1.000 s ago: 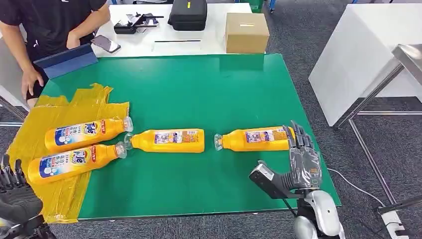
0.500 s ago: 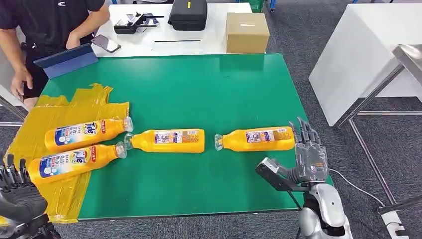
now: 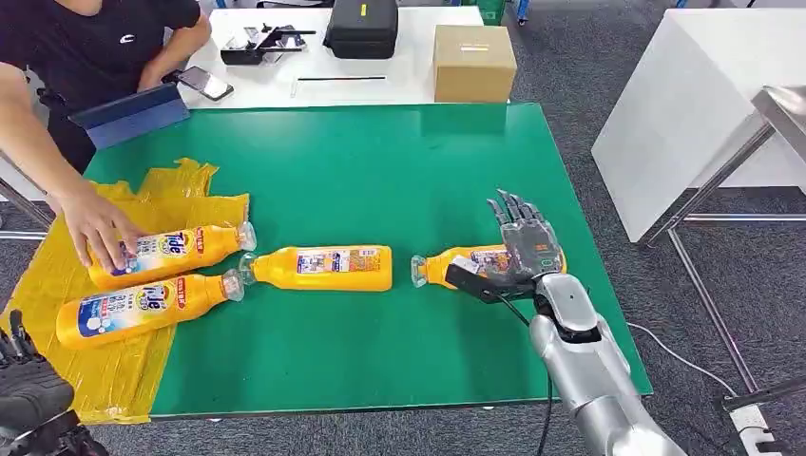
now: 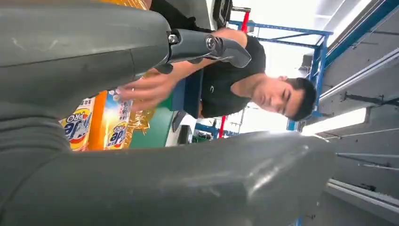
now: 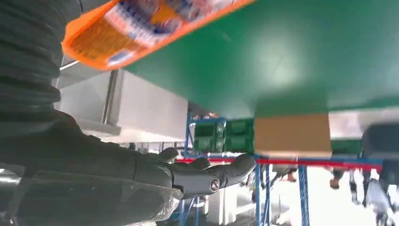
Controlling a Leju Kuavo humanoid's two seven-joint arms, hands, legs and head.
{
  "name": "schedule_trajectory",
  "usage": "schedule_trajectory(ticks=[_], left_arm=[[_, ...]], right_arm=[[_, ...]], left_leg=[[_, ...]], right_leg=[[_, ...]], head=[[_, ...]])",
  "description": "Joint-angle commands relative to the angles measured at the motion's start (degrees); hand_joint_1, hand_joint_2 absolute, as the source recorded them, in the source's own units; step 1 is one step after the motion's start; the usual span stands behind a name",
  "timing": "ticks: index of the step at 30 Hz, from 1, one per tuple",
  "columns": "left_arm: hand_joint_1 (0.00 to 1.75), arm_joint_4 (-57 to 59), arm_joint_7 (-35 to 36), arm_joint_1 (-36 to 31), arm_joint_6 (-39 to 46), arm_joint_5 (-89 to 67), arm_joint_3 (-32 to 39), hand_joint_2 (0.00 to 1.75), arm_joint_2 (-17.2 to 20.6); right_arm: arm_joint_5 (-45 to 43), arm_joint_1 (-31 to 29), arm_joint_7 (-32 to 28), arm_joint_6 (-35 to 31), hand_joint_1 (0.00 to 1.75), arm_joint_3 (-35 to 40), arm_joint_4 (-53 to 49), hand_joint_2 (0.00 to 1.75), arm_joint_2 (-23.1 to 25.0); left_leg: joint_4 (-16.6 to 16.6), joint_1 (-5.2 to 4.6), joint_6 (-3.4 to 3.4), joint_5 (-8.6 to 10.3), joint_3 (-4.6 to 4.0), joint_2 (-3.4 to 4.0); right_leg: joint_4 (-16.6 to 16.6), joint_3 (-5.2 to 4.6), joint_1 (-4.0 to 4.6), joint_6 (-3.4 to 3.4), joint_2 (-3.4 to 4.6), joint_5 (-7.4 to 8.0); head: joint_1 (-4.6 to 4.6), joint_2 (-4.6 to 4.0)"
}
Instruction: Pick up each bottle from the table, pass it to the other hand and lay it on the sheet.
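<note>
fingers (image 3: 513, 211) of the right hand (image 3: 521, 249) are spread apart and clamped on nothing; the hand hangs open over the base end of the nearest bottle (image 3: 456, 265), thumb low on the near side, so my guess is it is lining up to close around the body. whether it already touches the plastic i cannot tell.

going by size: the green surface (image 3: 380, 171) carries the work, with a white table (image 3: 314, 76) behind it at twelve o'clock holding a cardboard box (image 3: 473, 62) and a black case (image 3: 359, 27). the yellow sheet (image 3: 124, 370), crumpled, covers the surface's nine o'clock side, where bottles are meant to end up. a person's hand (image 3: 95, 228) rests on the farther of the two bottles lying there (image 3: 181, 249); the other one (image 3: 143, 306) lies just beside it at six o'clock. a middle bottle (image 3: 323, 268) lies on bare green, its cap just at the sheet's edge, so it looks not yet delivered.

all bottles lie on their sides, the two off the sheet with caps toward nine o'clock, which likely gives a wrap-around grip on the wide body.

the left hand (image 3: 27, 380) waits high at seven o'clock, fingers apart and holding nothing, probably placed to receive the pass close to the sheet.
</note>
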Motion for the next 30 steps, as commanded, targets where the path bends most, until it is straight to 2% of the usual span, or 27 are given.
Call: schedule_trajectory(ticks=[1,5,8,9,13,18,22,30], left_arm=[[0.00,5.65,-0.51,-1.80,0.23,0.61,0.43,0.00,2.72],[0.00,6.26,-0.76,-1.08,0.35,1.51,-0.49,0.00,3.86],[0.00,6.00,-0.86,-0.53,0.34,2.16,-1.16,0.00,4.44],[0.00,5.89,-0.81,-0.37,0.40,2.38,-1.33,0.00,4.55],[0.00,5.70,-0.69,-0.13,0.52,2.73,-1.55,0.00,4.63],[0.00,5.80,-0.64,-0.28,0.58,2.78,-1.63,0.00,4.62],[0.00,4.82,-0.68,0.72,1.15,2.90,-1.33,0.00,4.14],[0.00,4.45,-0.71,1.85,0.88,2.97,-0.73,0.00,3.67]], right_arm=[[-1.42,-6.37,0.12,-0.51,0.00,7.13,15.38,1.75,-1.43],[-3.84,-5.72,-0.08,0.16,0.00,8.11,14.98,1.75,-3.49],[-9.65,-1.97,-3.29,-1.32,0.00,7.42,7.90,1.75,-5.97],[-10.48,-0.46,-2.65,-1.23,0.00,7.61,4.40,0.00,-7.05],[-13.30,3.47,-2.07,-1.90,0.00,6.33,-5.58,0.00,-8.70],[-13.72,4.37,-2.05,-2.19,0.00,5.85,-8.31,0.00,-8.94],[-14.69,6.94,-2.23,-2.87,0.00,3.76,-15.29,0.00,-8.77],[-13.58,7.46,-2.21,-2.01,0.00,3.32,-16.40,0.00,-8.08]], left_leg=[[-0.08,-0.02,-0.15,-0.11,0.32,0.12],[-0.07,0.00,-0.14,-0.10,0.28,0.11],[-0.07,0.00,-0.09,-0.05,0.20,-0.02],[-0.08,-0.01,-0.14,-0.05,0.27,-0.13],[-0.06,-0.06,-0.04,-0.02,0.13,-0.18],[-0.04,-0.12,-0.03,-0.05,0.14,-0.05],[-0.03,-0.10,0.00,-0.03,0.04,-0.07],[-0.03,-0.06,-0.04,-0.07,0.08,0.02]], right_leg=[[-0.09,0.30,-0.02,-0.06,0.05,-0.08],[-0.10,0.25,0.01,-0.05,0.02,-0.05],[-0.10,0.15,0.00,-0.03,-0.08,-0.04],[-0.11,0.25,-0.01,-0.05,-0.20,-0.08],[-0.07,0.13,-0.05,-0.02,-0.17,-0.07],[-0.03,0.16,-0.05,0.07,-0.08,-0.02],[-0.03,0.02,-0.06,0.08,-0.10,0.01],[-0.05,0.05,-0.04,0.07,-0.04,0.01]], head=[[0.02,0.00],[0.00,0.00],[0.00,0.00],[0.00,0.00],[0.00,0.00],[0.00,0.00],[0.00,0.00],[-0.02,0.00]])
